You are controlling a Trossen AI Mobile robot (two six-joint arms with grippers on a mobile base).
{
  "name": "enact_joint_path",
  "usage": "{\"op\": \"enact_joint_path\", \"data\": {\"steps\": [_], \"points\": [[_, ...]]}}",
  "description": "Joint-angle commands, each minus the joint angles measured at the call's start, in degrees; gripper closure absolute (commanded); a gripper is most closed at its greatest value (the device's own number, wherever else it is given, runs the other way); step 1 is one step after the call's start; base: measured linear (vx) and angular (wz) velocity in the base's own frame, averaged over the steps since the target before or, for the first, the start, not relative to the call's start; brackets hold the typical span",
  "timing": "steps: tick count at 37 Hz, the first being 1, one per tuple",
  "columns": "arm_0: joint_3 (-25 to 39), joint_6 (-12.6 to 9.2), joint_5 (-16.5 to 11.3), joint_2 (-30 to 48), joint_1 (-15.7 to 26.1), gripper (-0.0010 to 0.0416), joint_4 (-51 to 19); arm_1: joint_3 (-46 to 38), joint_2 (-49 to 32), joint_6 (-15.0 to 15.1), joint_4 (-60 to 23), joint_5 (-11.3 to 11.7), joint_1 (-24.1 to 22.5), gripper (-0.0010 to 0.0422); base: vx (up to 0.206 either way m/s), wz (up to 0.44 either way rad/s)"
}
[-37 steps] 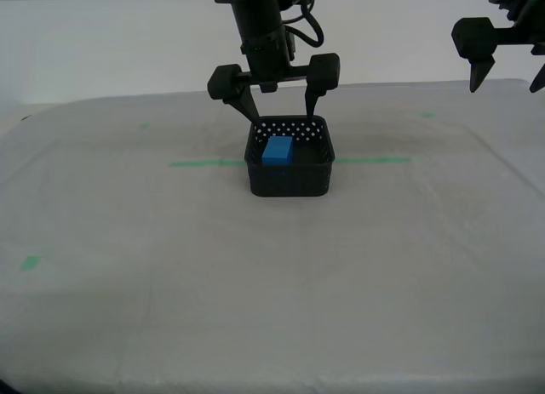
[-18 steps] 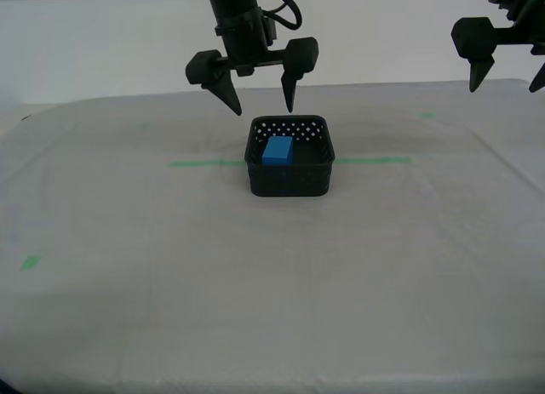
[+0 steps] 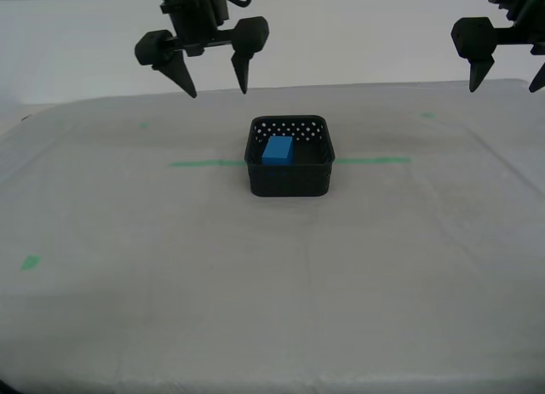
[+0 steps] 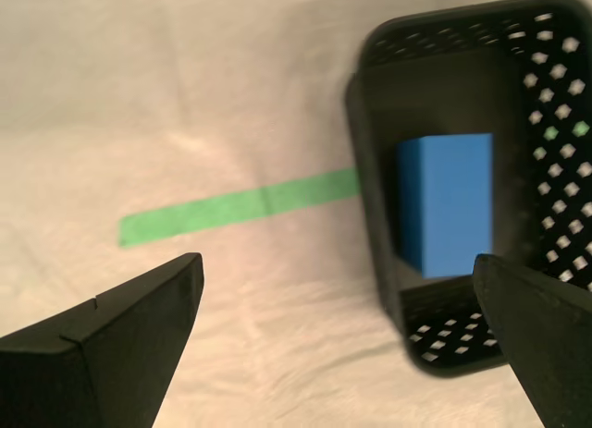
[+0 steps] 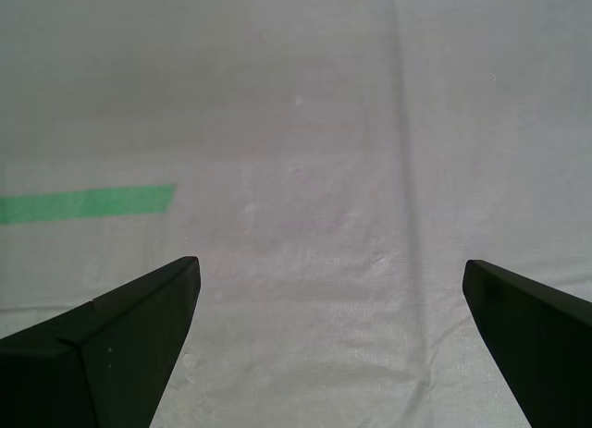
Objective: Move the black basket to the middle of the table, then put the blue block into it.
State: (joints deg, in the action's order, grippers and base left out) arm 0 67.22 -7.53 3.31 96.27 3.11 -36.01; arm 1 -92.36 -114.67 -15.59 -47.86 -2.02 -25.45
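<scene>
Exterior view, basket: the black basket [image 3: 289, 167] is seen upright near the middle of the tabletop [image 3: 272, 309], straddling the green tape line [image 3: 204, 163]; this placement is judged to satisfy the first half of the task.
Exterior view, block: the blue block [image 3: 278, 151] is seen lying inside the basket, towards the wall on the exterior view's left, touched by neither end effector.
Exterior view, second end effector: the second end effector [image 3: 215, 82] is held high above the tabletop, behind the basket and towards the exterior view's left, its jaws spread wide with nothing between them. Since the block lies in the basket, a release is judged to be complete.
Exterior view, first end effector: the first end effector [image 3: 509, 79] is held raised at the exterior view's right edge, well apart from the basket, probably parked out of the way.
Second wrist view: the basket [image 4: 546, 104] and the block [image 4: 446, 204] are shown below and to one side of the spread fingers [image 4: 120, 336]; the tape line [image 4: 240, 208] ends at the basket wall. Nothing is gripped.
First wrist view: only bare cloth and a tape end [image 5: 88, 204] are shown between parted fingers [image 5: 116, 340]; the jaws are spread and empty.
Progress: both steps are judged done.
</scene>
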Motion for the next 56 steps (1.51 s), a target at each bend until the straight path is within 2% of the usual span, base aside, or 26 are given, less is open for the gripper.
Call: {"op": "enact_joint_path", "data": {"steps": [1, 11, 18, 24, 31, 39, 48, 53, 56], "points": [[0.0, 0.1, 0.1, 0.0, 0.0, 0.0007, 0.0, 3.9, 3.0, 0.6, 0.7, 0.2, 2.0, 0.0011, 0.000, 0.000], [0.0, 0.1, 0.1, 0.0, 0.0, 0.0007, 0.1, 16.9, 13.6, 0.8, 4.8, 0.2, 9.1, 0.0011, 0.000, 0.000], [0.0, 0.1, 0.1, 0.0, 0.0, 0.0007, 0.1, 20.5, 16.9, 4.3, 1.7, 0.1, 13.9, 0.0011, 0.000, 0.000], [0.0, 0.1, 0.1, 0.0, 0.0, 0.0007, 0.1, 21.2, 17.1, 6.4, 0.3, 0.6, 16.2, 0.0011, 0.000, 0.000], [0.0, 0.1, 0.1, 0.0, 0.0, 0.0007, 0.1, 21.2, 17.1, 7.0, 1.8, 1.6, 17.2, 0.0011, 0.000, 0.000], [0.0, 0.1, 0.1, 0.0, 0.0, 0.0007, 0.1, 21.2, 17.0, 7.1, 3.3, 3.7, 17.6, 0.0011, 0.000, 0.000], [0.0, 0.1, 0.1, 0.0, 0.0, 0.0007, 0.0, 21.2, 15.5, 7.8, 5.8, 3.9, 18.7, 0.0012, 0.000, 0.000], [0.0, 0.1, 0.1, 0.0, 0.0, 0.0007, 0.1, 21.2, 15.7, 9.5, 7.9, 7.6, 18.8, 0.0012, 0.000, 0.000], [0.0, 0.1, 0.1, 0.0, 0.0, 0.0007, 0.1, 21.1, 15.8, 9.9, 7.9, 7.6, 18.8, 0.0012, 0.000, 0.000]]}}
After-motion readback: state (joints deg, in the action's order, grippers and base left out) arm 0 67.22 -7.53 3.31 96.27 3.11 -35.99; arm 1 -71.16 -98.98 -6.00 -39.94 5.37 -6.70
